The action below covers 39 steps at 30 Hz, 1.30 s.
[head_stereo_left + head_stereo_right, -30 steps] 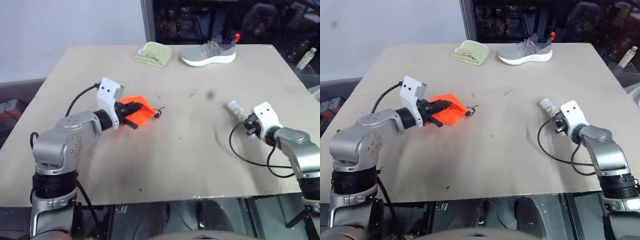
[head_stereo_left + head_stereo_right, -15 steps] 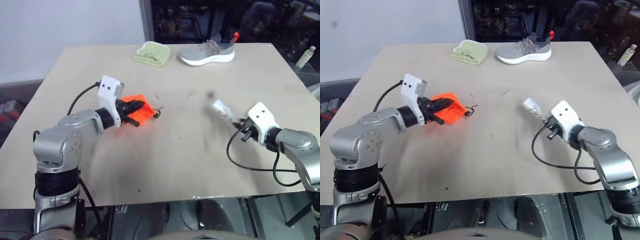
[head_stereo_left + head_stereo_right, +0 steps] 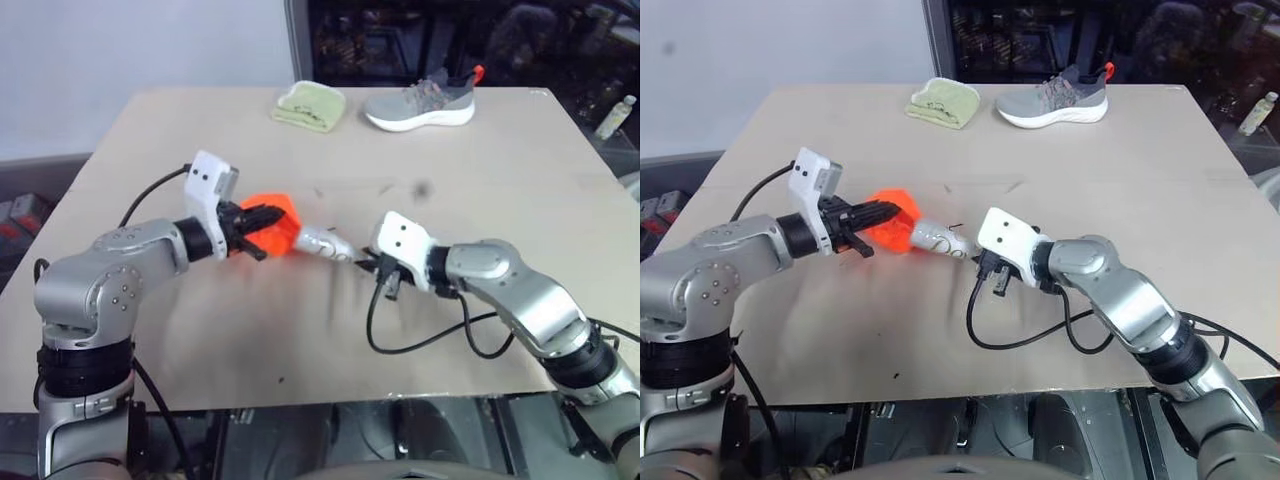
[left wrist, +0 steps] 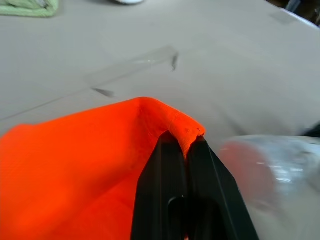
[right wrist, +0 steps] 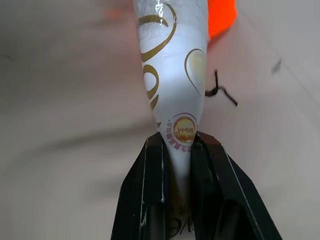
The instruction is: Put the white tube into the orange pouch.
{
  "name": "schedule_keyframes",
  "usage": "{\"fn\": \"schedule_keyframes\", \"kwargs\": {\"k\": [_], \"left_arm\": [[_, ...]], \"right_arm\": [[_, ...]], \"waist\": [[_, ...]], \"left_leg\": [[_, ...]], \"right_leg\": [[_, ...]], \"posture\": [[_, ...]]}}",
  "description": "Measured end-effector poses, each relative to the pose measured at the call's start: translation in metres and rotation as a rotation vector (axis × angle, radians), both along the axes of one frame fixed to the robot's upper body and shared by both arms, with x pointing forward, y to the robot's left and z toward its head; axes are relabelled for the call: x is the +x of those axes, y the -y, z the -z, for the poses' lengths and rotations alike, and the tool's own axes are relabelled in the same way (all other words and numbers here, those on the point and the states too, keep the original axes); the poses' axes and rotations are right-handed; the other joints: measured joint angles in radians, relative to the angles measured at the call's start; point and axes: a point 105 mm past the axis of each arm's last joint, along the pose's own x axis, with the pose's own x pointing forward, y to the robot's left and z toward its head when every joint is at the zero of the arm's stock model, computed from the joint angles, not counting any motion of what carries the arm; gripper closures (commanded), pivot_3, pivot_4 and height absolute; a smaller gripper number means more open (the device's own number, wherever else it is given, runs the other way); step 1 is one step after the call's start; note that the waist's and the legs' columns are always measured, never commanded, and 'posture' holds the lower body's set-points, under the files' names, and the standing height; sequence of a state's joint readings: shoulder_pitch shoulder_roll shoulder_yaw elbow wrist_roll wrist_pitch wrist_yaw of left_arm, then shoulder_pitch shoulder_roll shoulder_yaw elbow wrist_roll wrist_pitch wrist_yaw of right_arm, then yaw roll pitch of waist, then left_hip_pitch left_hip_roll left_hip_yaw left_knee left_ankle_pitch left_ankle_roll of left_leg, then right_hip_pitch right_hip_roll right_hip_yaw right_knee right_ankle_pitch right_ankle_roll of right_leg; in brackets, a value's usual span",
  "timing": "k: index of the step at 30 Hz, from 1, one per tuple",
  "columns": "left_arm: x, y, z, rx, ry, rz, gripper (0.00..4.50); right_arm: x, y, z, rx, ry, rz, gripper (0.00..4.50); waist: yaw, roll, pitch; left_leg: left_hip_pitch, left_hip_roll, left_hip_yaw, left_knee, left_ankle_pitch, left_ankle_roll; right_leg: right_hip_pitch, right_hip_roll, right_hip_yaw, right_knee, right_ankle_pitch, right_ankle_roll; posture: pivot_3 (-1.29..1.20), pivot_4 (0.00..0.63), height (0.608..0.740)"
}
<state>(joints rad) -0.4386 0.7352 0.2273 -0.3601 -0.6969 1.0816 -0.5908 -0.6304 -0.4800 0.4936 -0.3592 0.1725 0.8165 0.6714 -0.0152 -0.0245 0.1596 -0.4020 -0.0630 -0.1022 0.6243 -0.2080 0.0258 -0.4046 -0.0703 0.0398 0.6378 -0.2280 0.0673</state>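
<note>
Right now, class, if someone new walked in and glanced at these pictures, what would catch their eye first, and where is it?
First, the bright orange pouch left of the table's middle, its rim pinched by the left end effector. Next, the white tube, clamped at its flat end by the right end effector and pointing at the pouch. At the far edge sit a grey sneaker and a folded green cloth.

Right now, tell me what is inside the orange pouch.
The orange pouch is pinched at its rim by the left tool. The white tube, held by the right tool, reaches the mouth. The pouch's fabric hides its interior.
</note>
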Motion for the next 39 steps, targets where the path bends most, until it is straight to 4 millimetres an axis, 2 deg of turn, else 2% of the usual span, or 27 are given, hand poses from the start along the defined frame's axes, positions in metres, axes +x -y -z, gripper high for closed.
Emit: {"fn": "schedule_keyframes", "kwargs": {"k": [5,12,19,24,27,31,35,39], "left_arm": [[-0.003,0.003,0.0,0.012,0.011,0.013,4.5],[0.007,0.002,-0.004,0.006,0.019,-0.012,4.5],[-0.005,0.009,0.003,0.022,-0.022,0.077,4.5],[-0.016,0.01,0.013,0.071,-0.057,0.129,4.5],[-0.014,0.017,0.02,0.101,-0.043,0.139,4.5],[-0.013,0.031,0.026,0.093,-0.031,0.15,4.5],[-0.017,0.038,0.021,0.1,0.009,0.157,4.5],[-0.021,0.04,0.023,0.103,0.008,0.158,4.5]], "right_arm": [[0.001,-0.018,-0.006,0.013,0.024,-0.067,4.02],[-0.009,-0.02,-0.004,-0.001,-0.012,-0.17,4.02],[0.026,-0.039,0.0,0.057,-0.056,-0.02,4.02],[0.037,-0.033,0.002,0.056,-0.062,0.035,4.02],[0.032,-0.038,0.001,0.055,-0.057,-0.006,4.02],[0.024,-0.055,0.004,-0.007,0.01,-0.112,4.02],[0.032,-0.077,0.0,-0.026,0.064,-0.157,4.02],[0.031,-0.082,-0.003,-0.065,0.128,-0.235,4.02]], "waist": [[0.0,0.0,0.0],[0.001,0.0,0.0],[-0.012,0.0,0.0],[-0.008,0.0,0.0],[-0.005,0.0,0.0],[-0.01,0.0,0.0],[-0.023,0.0,0.0],[-0.023,0.0,0.0]], "left_leg": [[-0.001,0.0,0.0,-0.003,0.0,-0.001],[-0.01,-0.001,-0.001,0.001,0.001,-0.002],[-0.01,0.0,-0.001,0.0,0.003,-0.006],[-0.012,-0.002,-0.002,0.001,0.003,-0.006],[-0.012,-0.002,-0.002,0.0,0.003,-0.006],[-0.011,-0.001,-0.001,0.001,0.003,-0.006],[-0.011,-0.001,-0.002,0.001,0.004,-0.006],[-0.012,-0.002,-0.002,0.0,0.004,-0.006]], "right_leg": [[-0.004,0.0,0.001,0.002,0.0,0.0],[-0.01,0.0,0.0,0.004,0.0,0.0],[-0.012,0.001,0.0,0.005,0.001,-0.001],[-0.013,-0.001,0.0,0.004,0.001,-0.001],[-0.013,0.0,-0.001,0.004,0.001,-0.001],[-0.013,0.0,0.0,0.005,0.001,-0.001],[-0.013,0.0,0.0,0.005,0.001,-0.001],[-0.013,0.0,-0.001,0.005,0.001,-0.001]], "posture": [[0.0,0.15,0.74],[0.0,0.15,0.74],[0.0,0.15,0.74],[0.0,0.15,0.74],[0.0,0.15,0.74],[0.0,0.15,0.74],[0.0,0.15,0.74],[0.0,0.15,0.74]]}}
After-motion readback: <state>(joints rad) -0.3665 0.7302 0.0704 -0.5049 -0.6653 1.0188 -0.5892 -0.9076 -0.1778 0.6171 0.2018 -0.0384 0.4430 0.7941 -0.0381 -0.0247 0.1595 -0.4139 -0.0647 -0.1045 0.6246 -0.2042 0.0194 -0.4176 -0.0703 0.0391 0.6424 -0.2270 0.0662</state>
